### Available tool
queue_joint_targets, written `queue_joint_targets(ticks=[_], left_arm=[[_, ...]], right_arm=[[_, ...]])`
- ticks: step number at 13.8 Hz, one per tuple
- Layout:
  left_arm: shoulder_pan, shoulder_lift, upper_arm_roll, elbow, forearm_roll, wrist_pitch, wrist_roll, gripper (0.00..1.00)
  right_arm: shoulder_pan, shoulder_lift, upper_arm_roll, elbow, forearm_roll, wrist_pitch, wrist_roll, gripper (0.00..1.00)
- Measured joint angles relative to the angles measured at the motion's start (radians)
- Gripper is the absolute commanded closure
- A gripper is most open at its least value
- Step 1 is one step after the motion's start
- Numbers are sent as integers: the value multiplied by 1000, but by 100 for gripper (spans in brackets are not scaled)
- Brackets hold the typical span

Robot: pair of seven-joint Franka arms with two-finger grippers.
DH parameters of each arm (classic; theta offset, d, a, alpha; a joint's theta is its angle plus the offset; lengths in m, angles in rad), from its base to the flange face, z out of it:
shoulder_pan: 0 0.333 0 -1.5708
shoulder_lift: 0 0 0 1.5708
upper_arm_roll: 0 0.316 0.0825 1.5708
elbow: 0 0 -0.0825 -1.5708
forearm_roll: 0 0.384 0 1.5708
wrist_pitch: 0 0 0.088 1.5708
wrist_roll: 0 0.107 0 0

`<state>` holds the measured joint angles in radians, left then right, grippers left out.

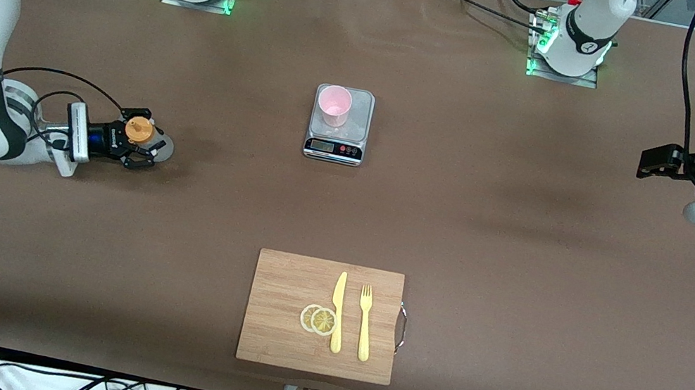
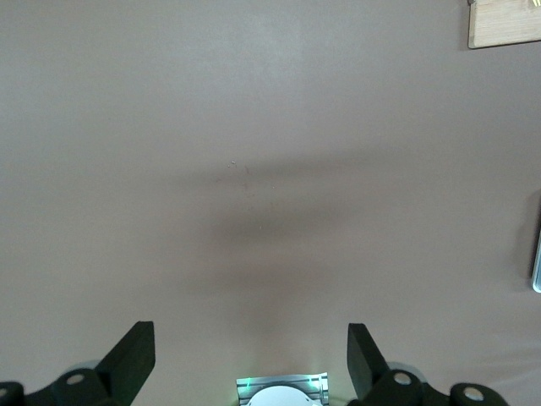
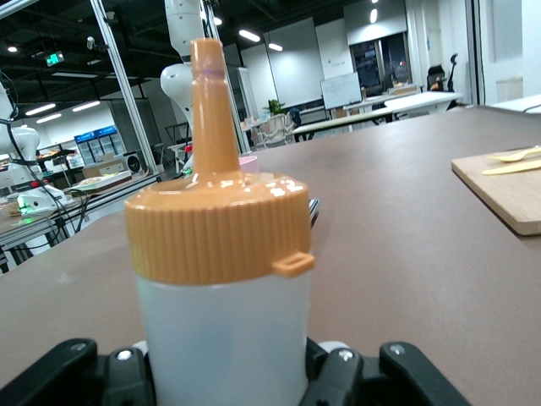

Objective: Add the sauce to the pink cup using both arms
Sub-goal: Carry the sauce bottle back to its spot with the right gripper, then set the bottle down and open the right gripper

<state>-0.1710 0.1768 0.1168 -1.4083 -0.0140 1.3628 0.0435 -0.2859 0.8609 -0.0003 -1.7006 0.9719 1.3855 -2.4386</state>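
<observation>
Squeeze bottle [image 1: 140, 131] with orange cap [image 3: 216, 222] being gripped upright by right gripper [image 1: 144, 151], fingers clamped on its body, low at right arm's end of table [image 1: 525, 241]. Pink cup [image 1: 334, 105] being carried by scale [image 1: 335, 148], mid-table. Left gripper [image 2: 251, 359] being held wide open, empty, over bare table at left arm's end; arm waiting.

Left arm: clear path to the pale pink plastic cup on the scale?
Probably yes. The left gripper waits open above bare table at its own end, and nothing stands between it and the pale pink plastic cup on the silver kitchen scale.
</observation>
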Motion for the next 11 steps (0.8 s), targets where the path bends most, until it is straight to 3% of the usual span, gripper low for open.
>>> queue_joint_targets(ticks=[1, 2, 11], left_arm=[[0, 0, 0, 0, 0, 0, 0, 0], [0, 0, 0, 0, 0, 0, 0, 0], [0, 1, 0, 8, 0, 0, 0, 0]], right_arm=[[0, 4, 0, 0, 2, -6, -5, 10], [0, 5, -1, 1, 2, -16, -6, 0], [1, 8, -57, 32, -66, -50, -5, 0]])
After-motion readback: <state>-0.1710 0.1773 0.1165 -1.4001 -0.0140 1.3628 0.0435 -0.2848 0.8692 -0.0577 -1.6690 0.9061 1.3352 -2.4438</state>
